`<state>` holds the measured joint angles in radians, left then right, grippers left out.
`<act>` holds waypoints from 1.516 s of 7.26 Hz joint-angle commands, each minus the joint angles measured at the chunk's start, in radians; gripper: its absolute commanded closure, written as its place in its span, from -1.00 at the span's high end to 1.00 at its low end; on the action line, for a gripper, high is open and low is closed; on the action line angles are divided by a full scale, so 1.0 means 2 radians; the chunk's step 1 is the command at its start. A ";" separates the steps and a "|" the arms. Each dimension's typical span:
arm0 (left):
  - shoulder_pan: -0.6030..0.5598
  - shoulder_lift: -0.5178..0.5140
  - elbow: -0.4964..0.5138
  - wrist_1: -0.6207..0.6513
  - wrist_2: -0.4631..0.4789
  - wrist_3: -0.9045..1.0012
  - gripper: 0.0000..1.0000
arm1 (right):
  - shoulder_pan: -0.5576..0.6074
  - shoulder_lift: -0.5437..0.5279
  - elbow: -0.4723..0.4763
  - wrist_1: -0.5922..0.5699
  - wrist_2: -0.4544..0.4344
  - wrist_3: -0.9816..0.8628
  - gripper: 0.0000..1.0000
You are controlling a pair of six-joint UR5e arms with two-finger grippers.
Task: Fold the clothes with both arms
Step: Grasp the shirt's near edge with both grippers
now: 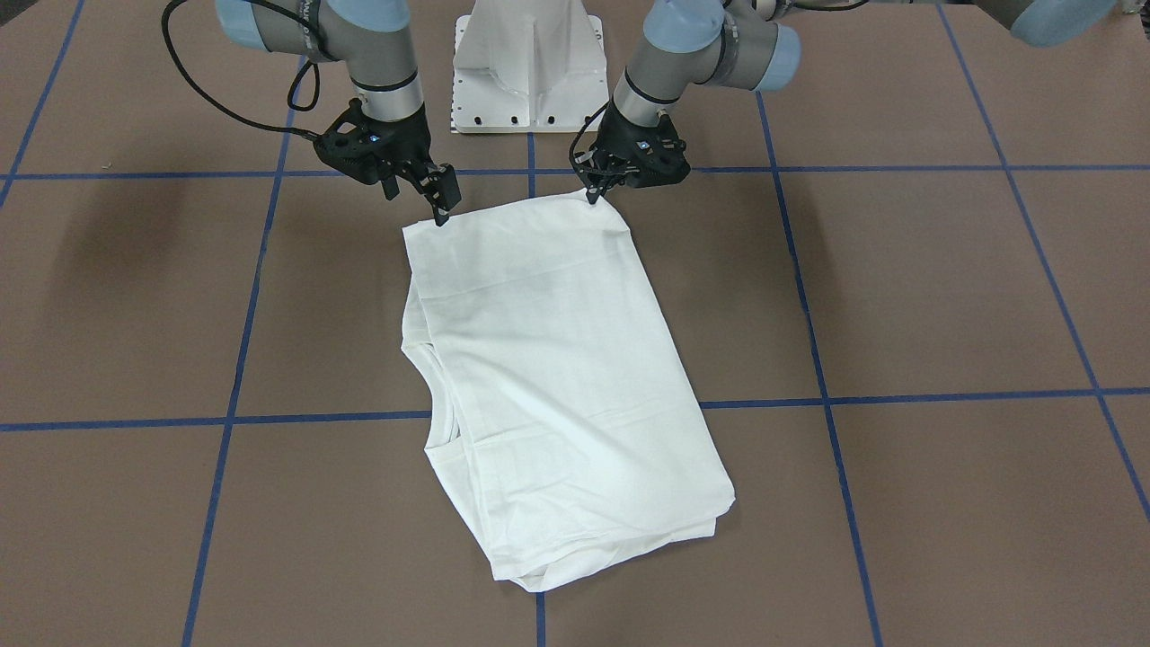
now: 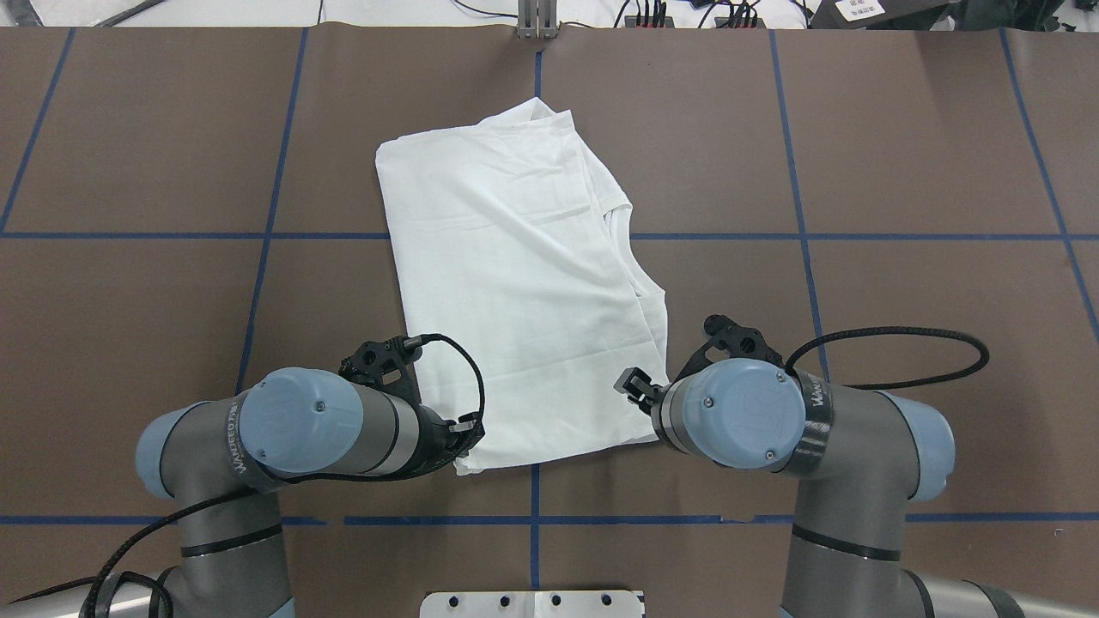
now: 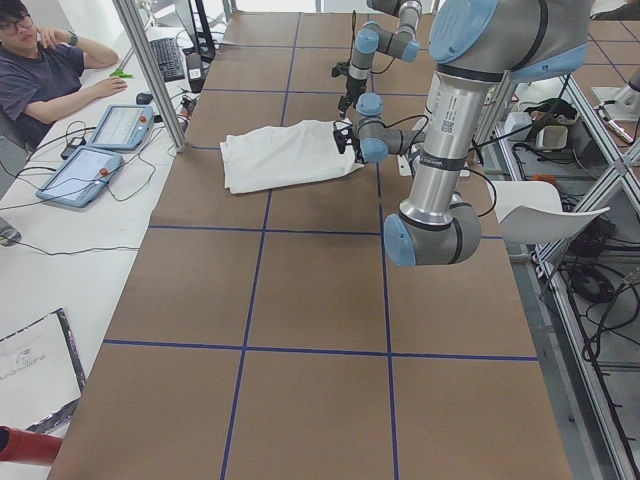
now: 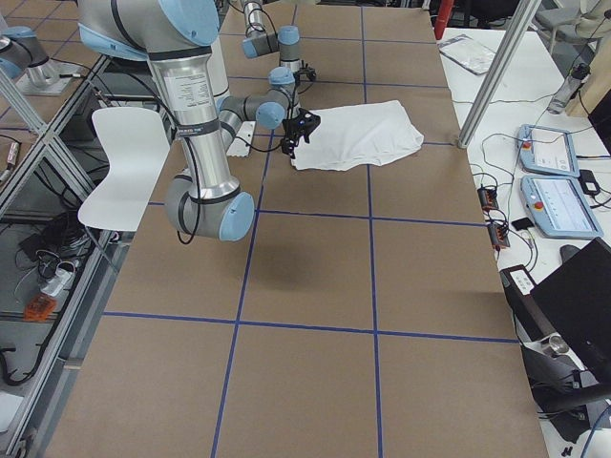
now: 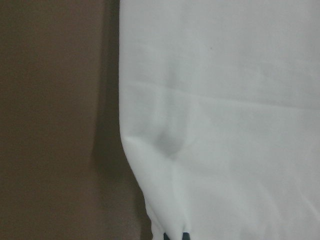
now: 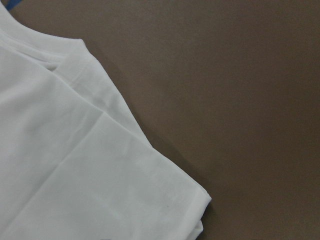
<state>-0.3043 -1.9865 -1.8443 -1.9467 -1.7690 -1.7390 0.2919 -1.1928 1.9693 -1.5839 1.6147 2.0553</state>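
The white T-shirt (image 1: 557, 359) is lying on the brown table (image 1: 943, 288) as a long, narrow folded slab. It is stretching away from both grippers, with its short near edge sitting right under their fingertips. The left gripper (image 1: 595, 196) is standing on one corner of that edge. Its jaws look pinched together on the cloth: the corner is peaking up to meet the tips, and in the left wrist view the fabric is drawing to a point between them. The right gripper (image 1: 440, 212) is hovering just above the other corner of the same edge. It is still open, not closed on the fabric, and its wrist view is showing the cloth's edge beside bare table and no fingers.

To my eye they are getting ready to carry this edge over to the far end and halve the shirt. For that to go well, each grip should be taking every layer at its corner. The two arms should be rising level, keeping the edge taut between them. The slab is lying slightly askew to the blue tape lines (image 1: 898, 395), so the path should be following the shirt, not the grid.

The cloth is looking thin and limp, softly creased, with stacked layers showing at the far end. On the right gripper's side a curved opening is peeking out, neck or armhole I cannot say. No print is showing.

The white pedestal base (image 1: 530, 72) is standing behind the grippers, between the arms. A person (image 3: 40, 70) is sitting at a side desk.
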 commanded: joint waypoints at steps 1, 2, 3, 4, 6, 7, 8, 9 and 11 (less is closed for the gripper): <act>0.000 0.002 -0.003 0.000 0.000 0.000 -1.00 | -0.018 0.013 -0.043 0.001 -0.003 0.087 0.83; 0.000 0.002 -0.004 0.000 0.000 0.000 -1.00 | -0.019 0.015 -0.043 0.001 -0.003 0.107 0.78; 0.000 0.002 -0.004 0.000 0.000 0.000 -1.00 | -0.019 0.024 -0.046 0.001 -0.004 0.114 0.76; 0.000 0.002 -0.004 0.000 0.000 0.000 -1.00 | -0.018 0.029 -0.047 0.003 -0.011 0.114 0.76; 0.000 0.001 -0.004 0.000 0.000 0.000 -1.00 | -0.018 0.029 -0.047 0.006 -0.014 0.124 0.75; 0.000 0.000 -0.004 0.000 0.000 0.000 -1.00 | -0.019 0.030 -0.050 0.006 -0.023 0.134 0.64; 0.000 0.002 -0.009 0.001 0.000 0.000 -1.00 | -0.019 0.040 -0.061 0.006 -0.028 0.137 0.58; 0.000 0.002 -0.010 0.001 -0.001 0.000 -1.00 | -0.019 0.052 -0.070 0.006 -0.030 0.143 0.56; 0.000 0.003 -0.010 0.001 0.000 0.000 -1.00 | -0.019 0.053 -0.071 0.006 -0.030 0.144 0.47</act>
<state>-0.3052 -1.9812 -1.8630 -1.9452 -1.7691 -1.7396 0.2547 -1.0920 1.8309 -1.5723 1.5552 2.3398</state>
